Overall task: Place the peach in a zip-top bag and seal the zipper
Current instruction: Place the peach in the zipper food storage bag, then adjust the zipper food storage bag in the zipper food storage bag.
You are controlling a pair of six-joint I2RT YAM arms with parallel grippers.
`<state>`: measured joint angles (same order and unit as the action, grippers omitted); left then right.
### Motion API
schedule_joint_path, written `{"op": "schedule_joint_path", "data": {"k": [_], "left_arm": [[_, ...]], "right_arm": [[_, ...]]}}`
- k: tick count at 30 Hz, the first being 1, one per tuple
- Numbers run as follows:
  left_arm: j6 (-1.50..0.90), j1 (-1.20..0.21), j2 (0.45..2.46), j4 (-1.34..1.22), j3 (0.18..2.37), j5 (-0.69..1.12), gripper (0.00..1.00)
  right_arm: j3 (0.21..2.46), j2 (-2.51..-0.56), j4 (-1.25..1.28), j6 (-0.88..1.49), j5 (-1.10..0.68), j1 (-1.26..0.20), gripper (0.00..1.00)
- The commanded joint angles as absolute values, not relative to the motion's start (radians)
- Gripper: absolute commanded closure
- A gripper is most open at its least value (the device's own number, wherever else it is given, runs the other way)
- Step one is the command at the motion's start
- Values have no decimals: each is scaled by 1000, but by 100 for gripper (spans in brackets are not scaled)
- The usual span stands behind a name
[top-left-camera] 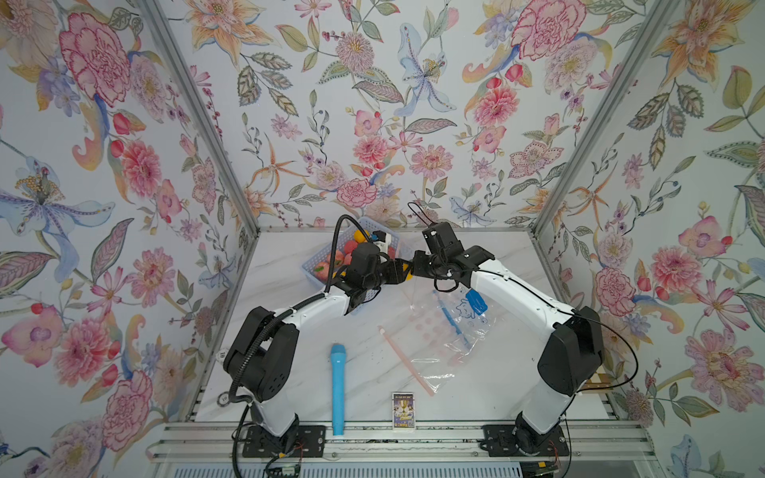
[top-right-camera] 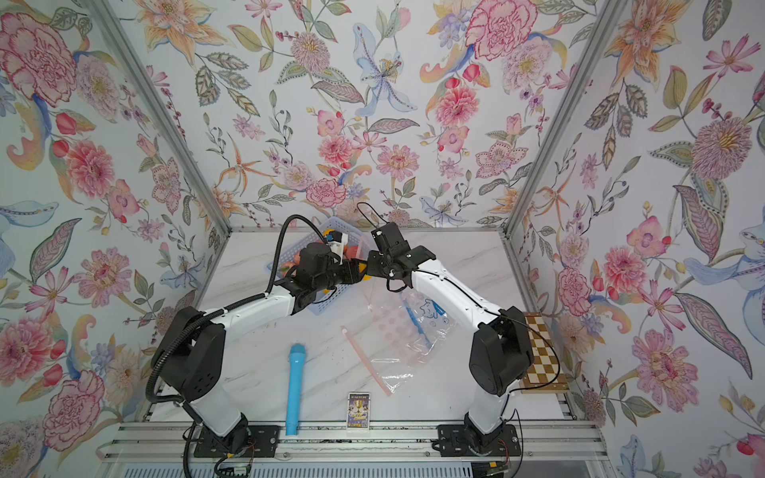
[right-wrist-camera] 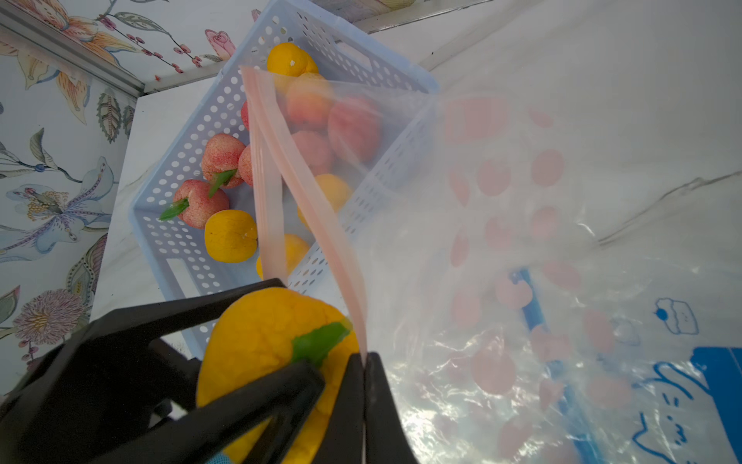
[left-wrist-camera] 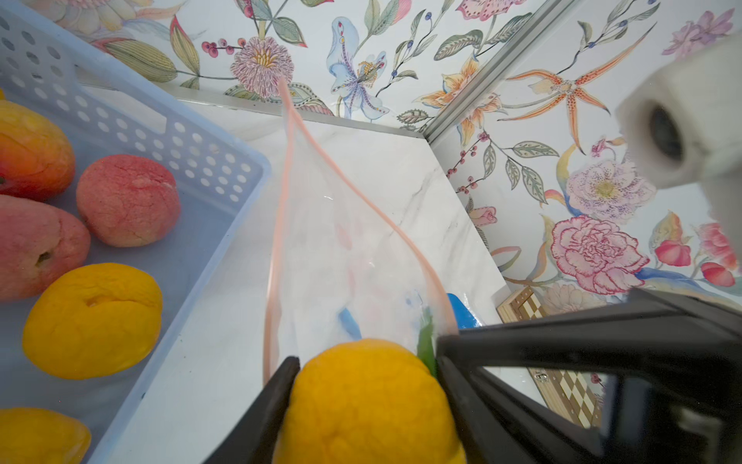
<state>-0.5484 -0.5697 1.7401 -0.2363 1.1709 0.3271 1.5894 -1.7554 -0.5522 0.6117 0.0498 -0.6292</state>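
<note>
Flowered wallpaper point(top-left-camera: 124, 165) closes in a white marble table point(top-left-camera: 368, 364) on three sides. Near the table's far edge, left of the middle, stands a pale blue perforated basket point(right-wrist-camera: 176, 168) with red and yellow fruit point(left-wrist-camera: 128, 201) lying in it. Just beside the basket, the two grippers meet above the table. The left gripper point(left-wrist-camera: 367, 359) is clamped on a yellow peach point(left-wrist-camera: 365, 401) with a green leaf point(right-wrist-camera: 317, 341), one finger on each flank, holding it clear of the table. The right gripper point(right-wrist-camera: 364, 361) has its fingers pressed together on the pink zipper lip point(right-wrist-camera: 321, 225) of the clear zip-top bag point(right-wrist-camera: 522, 241). It holds that lip raised while the rest of the bag trails down onto the right half of the table. The peach sits right at the bag's open mouth, close against the right gripper, with the pinched lip just beside its leaf. In the left wrist view the two pink lips spread apart beyond it. Whether any of the peach has passed the lips cannot be told.
</note>
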Motion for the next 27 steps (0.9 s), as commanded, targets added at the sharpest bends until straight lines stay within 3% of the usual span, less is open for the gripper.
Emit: {"op": "schedule_joint_path", "data": {"k": [1, 10, 15, 21, 27], "left_arm": [[-551, -573, 1760, -216, 1210, 268, 52], [-532, -573, 1737, -174, 1230, 230, 3], [-512, -573, 1649, -135, 1197, 194, 2], [-523, -572, 1520, -102, 1120, 93, 15], [-516, -572, 1538, -32, 1115, 14, 17]], "right_arm": [[1586, -1712, -529, 630, 22, -642, 100], [1577, -1706, -526, 654, 46, -649, 100], [1569, -1708, -526, 664, 54, -641, 100], [1569, -1710, -527, 665, 54, -641, 100], [1563, -1703, -527, 666, 55, -646, 100]]}}
